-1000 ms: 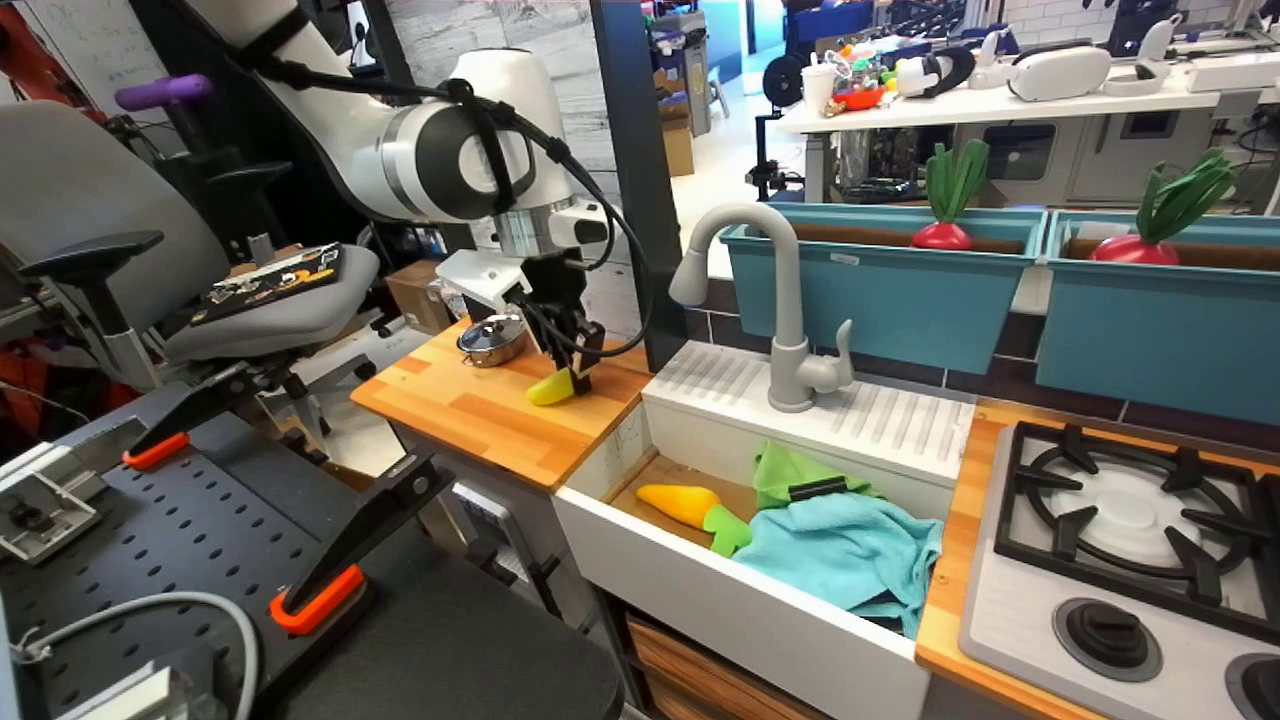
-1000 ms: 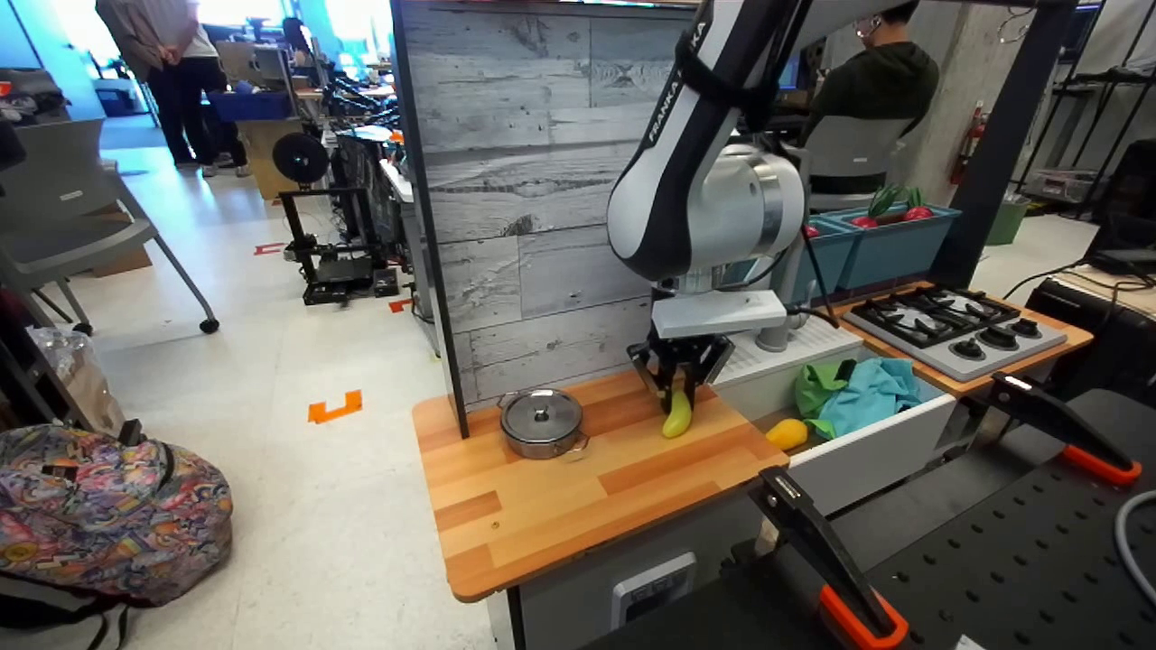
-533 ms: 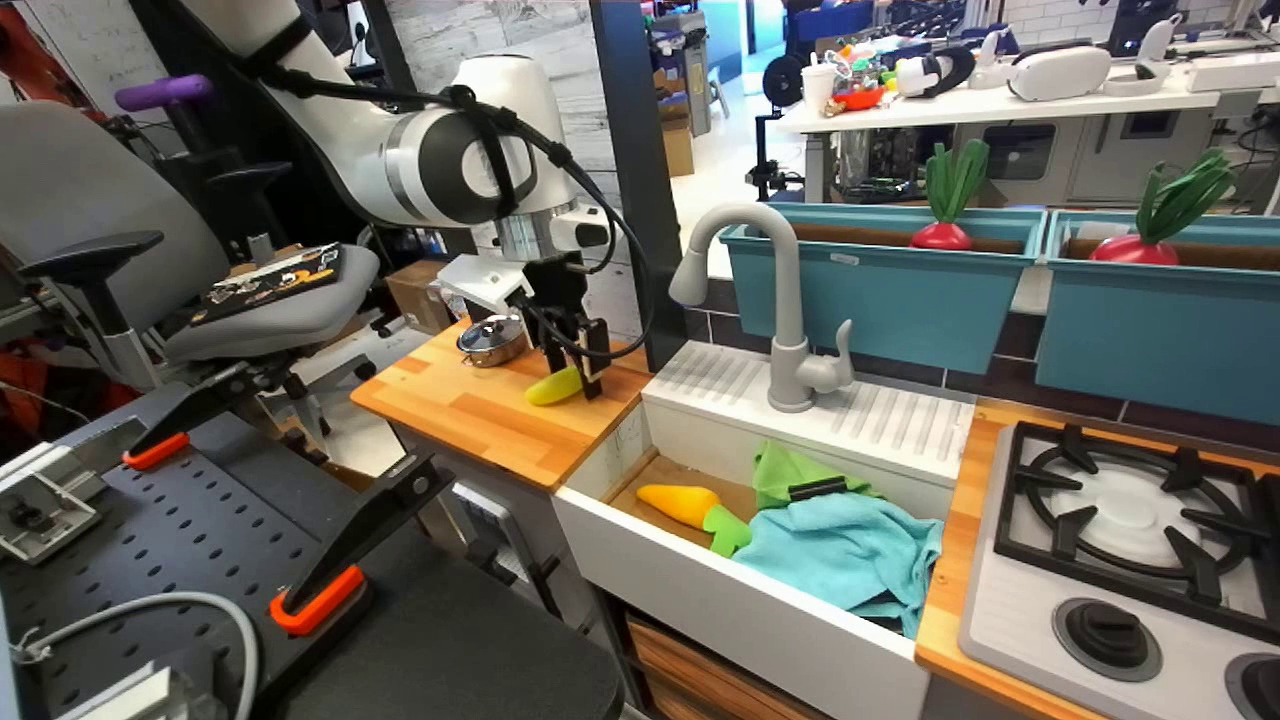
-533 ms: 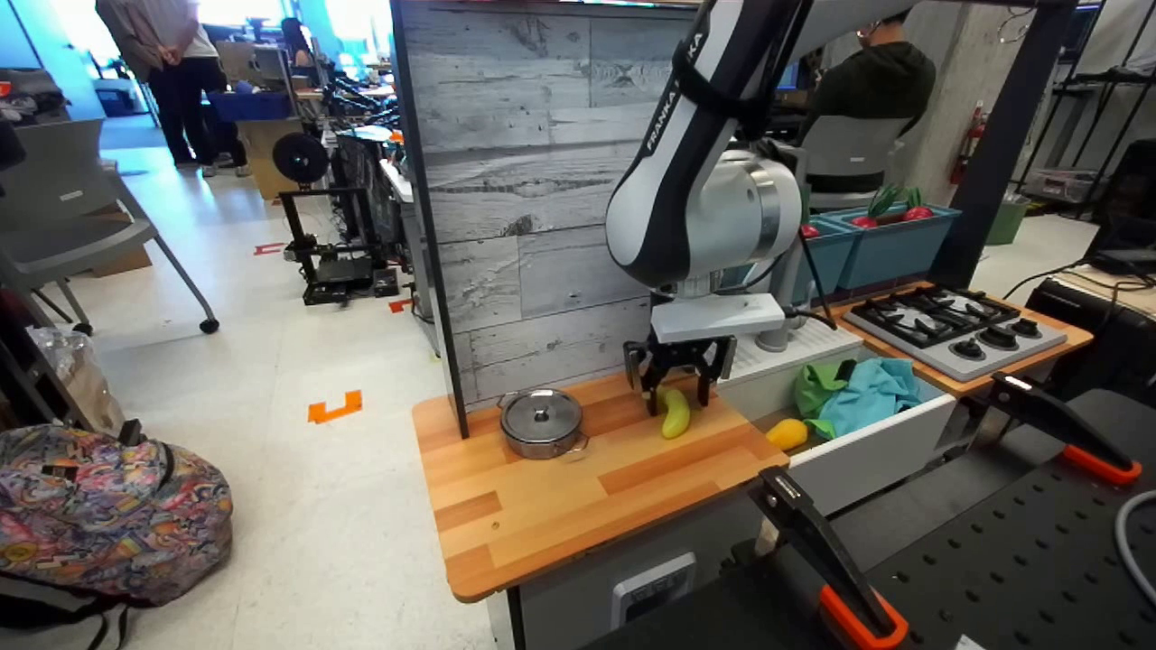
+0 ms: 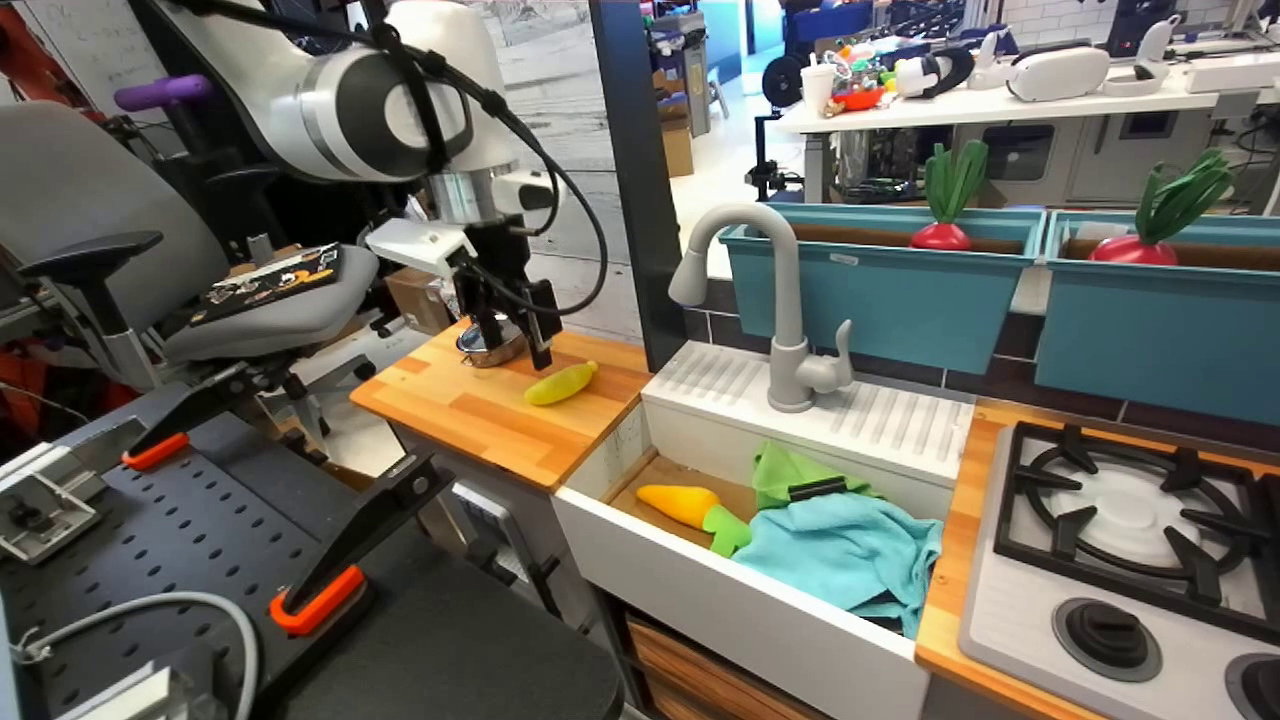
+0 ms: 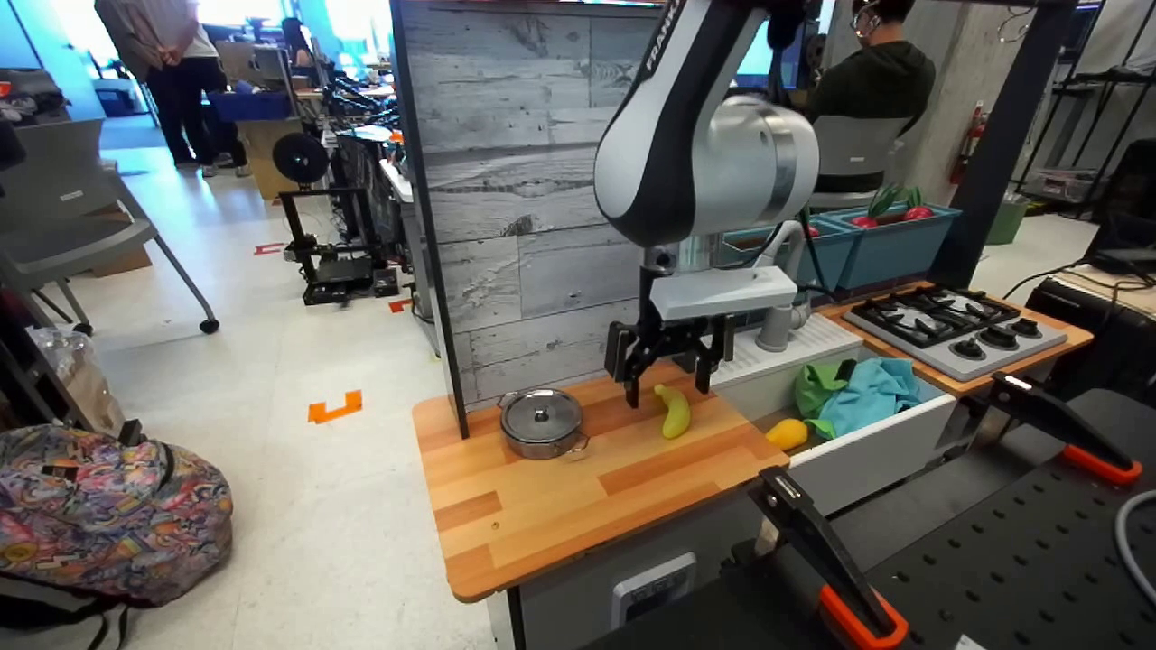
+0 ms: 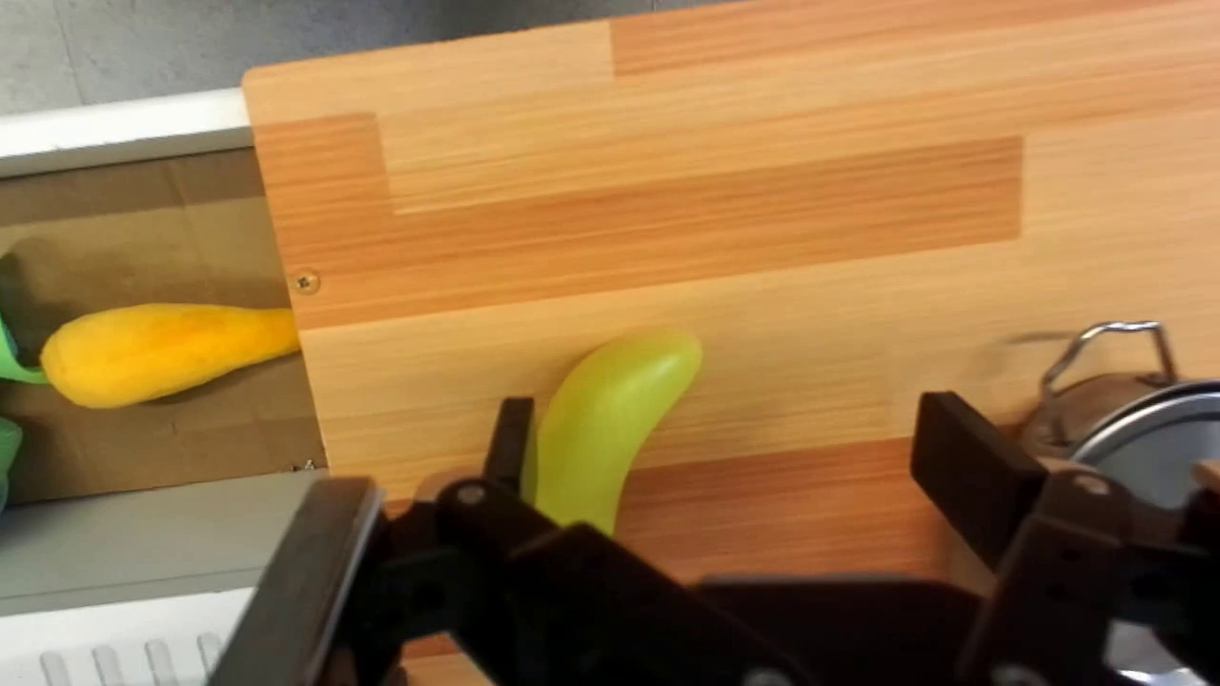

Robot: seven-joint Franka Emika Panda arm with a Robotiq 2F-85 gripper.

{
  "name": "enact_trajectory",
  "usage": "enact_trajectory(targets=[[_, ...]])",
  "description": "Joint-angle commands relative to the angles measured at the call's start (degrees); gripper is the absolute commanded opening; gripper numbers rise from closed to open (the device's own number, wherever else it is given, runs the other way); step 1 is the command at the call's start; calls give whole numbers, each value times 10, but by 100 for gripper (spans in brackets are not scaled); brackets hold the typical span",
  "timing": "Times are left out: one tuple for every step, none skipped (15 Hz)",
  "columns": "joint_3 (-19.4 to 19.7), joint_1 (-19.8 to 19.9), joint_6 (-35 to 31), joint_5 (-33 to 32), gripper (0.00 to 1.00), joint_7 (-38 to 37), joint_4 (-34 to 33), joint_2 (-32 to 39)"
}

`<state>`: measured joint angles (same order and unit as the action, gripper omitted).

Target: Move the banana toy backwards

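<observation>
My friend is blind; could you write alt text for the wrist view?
A yellow toy banana lies on a wooden countertop, beneath a robot's open black gripper. A metal pot is cut off at right; at left, a yellow-orange squash-shaped item lies in a sink.

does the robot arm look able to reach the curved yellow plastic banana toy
Probably yes: the black two-fingered claw hangs open near the banana toy, with no other object visible between them.

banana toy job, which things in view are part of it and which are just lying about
Belongs to the job:
banana toy, on the wooden counter
gripper, open, not holding it

Just lying about:
lidded pot, on the same counter
yellow-orange squash-like item, in the sink
green cloth and blue cloth, also in the sink
</observation>
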<state>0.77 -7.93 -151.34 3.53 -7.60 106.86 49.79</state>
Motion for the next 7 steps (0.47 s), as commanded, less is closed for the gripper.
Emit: enact_trajectory(targets=[[-6, 1, 0, -8, 100, -1, 24, -26], [-9, -2, 0, -10, 100, 0, 49, -52], [-10, -4, 0, -13, 100, 0, 67, -71], [-10, -4, 0, -14, 100, 0, 79, -83], [-10, -4, 0, -15, 100, 0, 85, -89], [-10, -4, -1, -15, 100, 0, 88, -90], [-10, -4, -1, -15, 100, 0, 90, -89]])
